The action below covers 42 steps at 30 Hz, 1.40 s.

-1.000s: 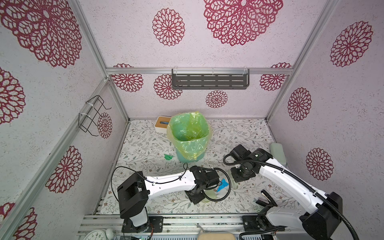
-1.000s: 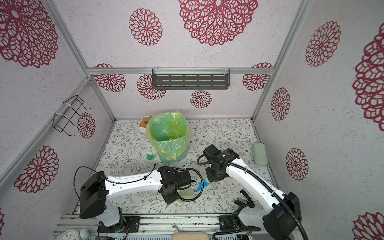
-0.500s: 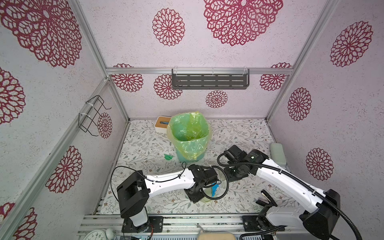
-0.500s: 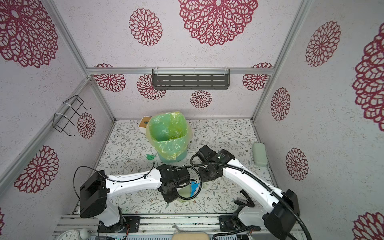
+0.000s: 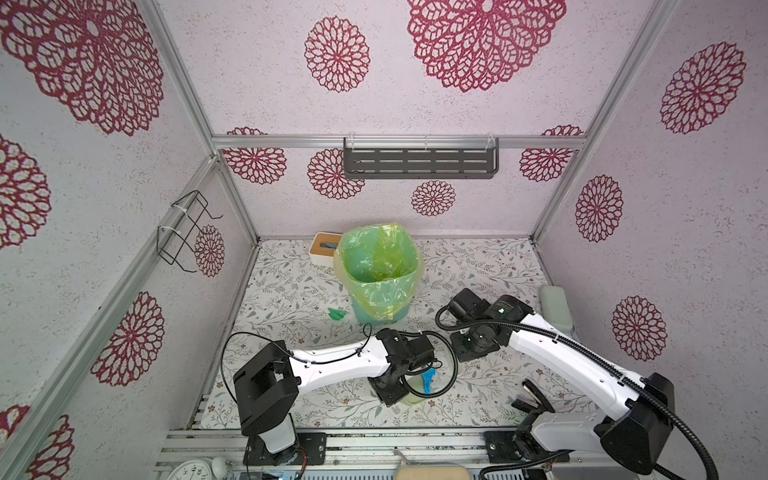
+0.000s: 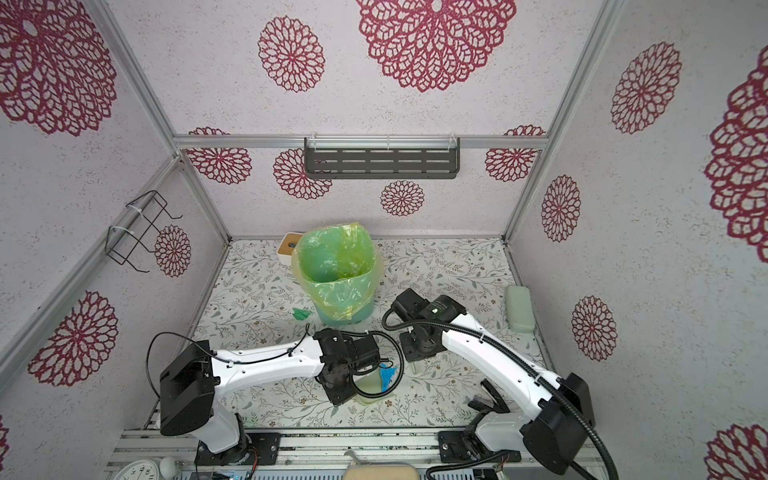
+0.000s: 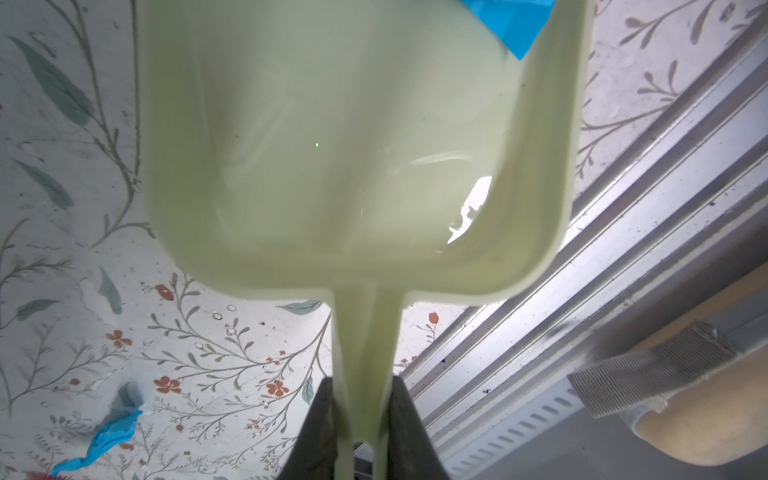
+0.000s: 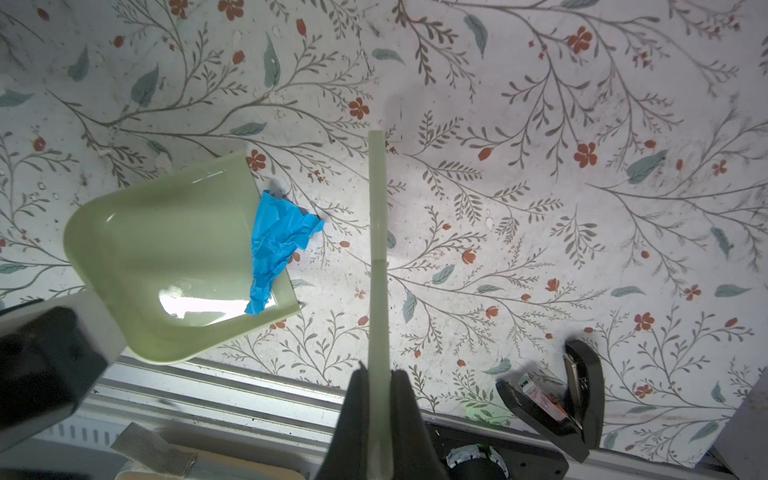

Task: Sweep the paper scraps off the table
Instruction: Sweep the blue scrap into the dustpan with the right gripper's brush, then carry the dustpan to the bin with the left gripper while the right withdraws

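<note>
- L gripper (image 7: 362, 390) is clamped on the handle of the pale green dustpan (image 8: 166, 257). The pan sits low at the front of the table (image 5: 291, 291).
- R gripper (image 8: 379, 374) is pinched tight on a thin pale green sweeper stick (image 8: 377, 199), which points down at the tabletop just beside the pan's open edge.
- One blue scrap (image 8: 278, 245) lies partly over the pan lip and partly on the table, so it's not fully in yet imo.
- Left to do: a green scrap (image 5: 336, 313) just beside the lined bin (image 5: 376, 274), and a second blue scrap (image 7: 99, 436) on the table near the L wrist (I can't find it in either top view).
- The bin looks empty from above, so nothing dumped afaict.
- My call: early in the job. First scrap is only half collected, at least two more to go, and I can't see any others.
</note>
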Motion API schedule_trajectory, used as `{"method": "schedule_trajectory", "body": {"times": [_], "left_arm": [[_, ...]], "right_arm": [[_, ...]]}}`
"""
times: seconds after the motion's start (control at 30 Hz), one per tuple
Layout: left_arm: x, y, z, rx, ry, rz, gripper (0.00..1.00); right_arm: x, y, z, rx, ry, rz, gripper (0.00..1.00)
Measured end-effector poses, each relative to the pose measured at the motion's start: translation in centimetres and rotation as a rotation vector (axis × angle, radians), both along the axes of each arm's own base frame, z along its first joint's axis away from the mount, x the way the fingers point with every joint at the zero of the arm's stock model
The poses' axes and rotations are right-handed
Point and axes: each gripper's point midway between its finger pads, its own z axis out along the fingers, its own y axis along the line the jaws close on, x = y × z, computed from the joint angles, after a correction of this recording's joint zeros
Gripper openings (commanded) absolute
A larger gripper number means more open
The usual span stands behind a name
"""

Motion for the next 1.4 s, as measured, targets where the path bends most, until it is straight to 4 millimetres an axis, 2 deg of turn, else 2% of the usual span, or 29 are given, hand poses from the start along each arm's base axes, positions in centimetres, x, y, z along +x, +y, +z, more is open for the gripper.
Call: {"method": "schedule_trajectory", "body": {"times": [0.17,0.43,0.63,0.77,0.97,1.23,1.4], "left_arm": [[0.1,0.0,0.0,-0.001,0.0,0.002,0.12],[0.2,0.1,-0.3,-0.002,-0.001,0.004,0.11],[0.6,0.5,-0.7,-0.001,-0.013,0.014,0.11],[1.2,0.2,0.0,-0.04,-0.06,0.021,0.1],[2.2,-0.2,1.4,-0.115,-0.139,0.04,0.1],[2.6,-0.2,2.3,-0.16,-0.19,0.053,0.1],[2.8,-0.2,3.5,-0.196,-0.221,0.066,0.1]], "right_arm": [[-0.5,1.8,-0.5,0.032,0.018,0.048,0.0],[-1.7,5.6,0.0,0.162,0.042,0.107,0.0],[-2.0,6.5,0.8,0.209,0.055,0.102,0.0],[-2.0,6.7,1.8,0.225,0.045,0.104,0.0],[-1.1,5.2,4.1,0.243,-0.008,0.061,0.0],[1.6,0.7,9.0,0.296,-0.148,-0.071,0.0],[2.1,-2.0,10.0,0.296,-0.188,-0.136,0.0]]}}
